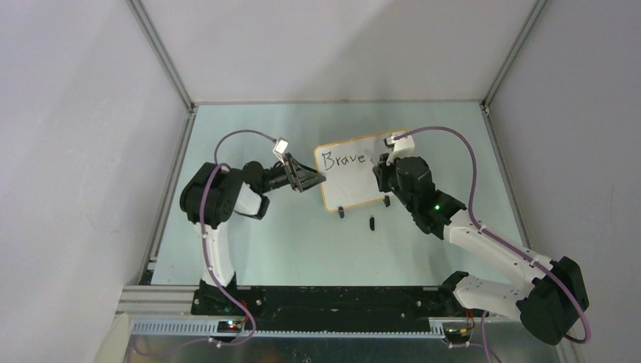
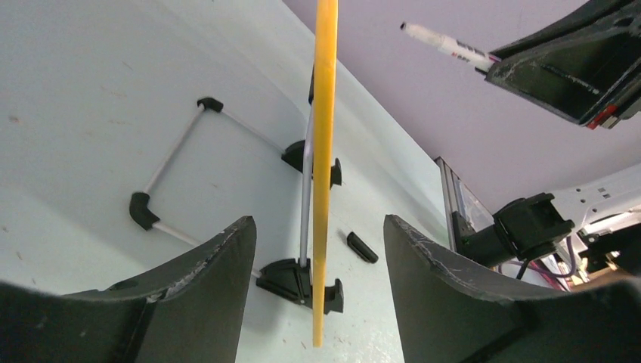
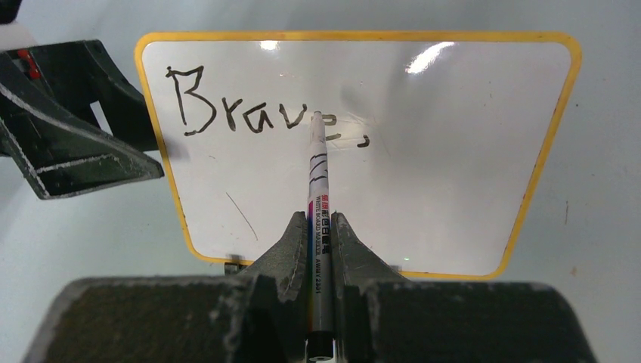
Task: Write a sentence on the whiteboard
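The whiteboard (image 1: 355, 185) stands upright on two black clip feet (image 2: 298, 281) mid-table, its orange frame edge-on (image 2: 325, 151) in the left wrist view. The sentence (image 3: 249, 106) reads "Brave," in black on the top line. My left gripper (image 1: 314, 180) is open; its fingers straddle the board's left edge (image 2: 317, 221) without touching it. My right gripper (image 3: 320, 215) is shut on a whiteboard marker (image 3: 317, 189). The marker points at the board near the "e". In the left wrist view the marker (image 2: 446, 44) stands a little off the board face.
The marker's black cap (image 1: 372, 222) lies on the table just in front of the board. A wire stand (image 2: 174, 162) props the board from behind. Grey walls enclose the table on three sides, and the right arm (image 1: 484, 242) reaches in from the near right.
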Controlling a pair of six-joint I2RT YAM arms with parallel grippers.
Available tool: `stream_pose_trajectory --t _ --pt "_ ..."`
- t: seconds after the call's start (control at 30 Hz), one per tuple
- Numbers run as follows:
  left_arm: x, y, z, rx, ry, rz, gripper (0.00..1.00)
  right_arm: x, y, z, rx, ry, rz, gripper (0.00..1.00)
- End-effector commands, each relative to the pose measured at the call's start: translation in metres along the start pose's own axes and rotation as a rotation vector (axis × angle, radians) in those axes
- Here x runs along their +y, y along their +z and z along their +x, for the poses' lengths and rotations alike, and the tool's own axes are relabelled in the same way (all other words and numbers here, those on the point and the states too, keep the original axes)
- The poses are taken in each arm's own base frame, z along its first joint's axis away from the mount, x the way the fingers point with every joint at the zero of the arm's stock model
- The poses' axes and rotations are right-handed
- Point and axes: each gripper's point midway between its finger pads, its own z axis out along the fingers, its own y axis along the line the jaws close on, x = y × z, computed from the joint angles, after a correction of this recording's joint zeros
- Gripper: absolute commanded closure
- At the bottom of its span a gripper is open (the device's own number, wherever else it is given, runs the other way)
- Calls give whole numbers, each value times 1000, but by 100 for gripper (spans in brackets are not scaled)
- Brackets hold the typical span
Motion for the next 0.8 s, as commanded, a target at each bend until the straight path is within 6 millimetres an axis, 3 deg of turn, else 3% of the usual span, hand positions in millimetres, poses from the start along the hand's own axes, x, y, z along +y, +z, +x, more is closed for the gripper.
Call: stream_pose_trajectory --t 0.0,0.4,0.77 --pt "-14 6 -33 -49 70 57 33 5 1 -10 -36 7 -19 100" --pt "-14 7 -62 -90 81 69 38 7 3 -7 -30 4 -27 100" --pt "-9 11 -63 -76 53 81 46 9 3 -6 -24 6 -35 100"
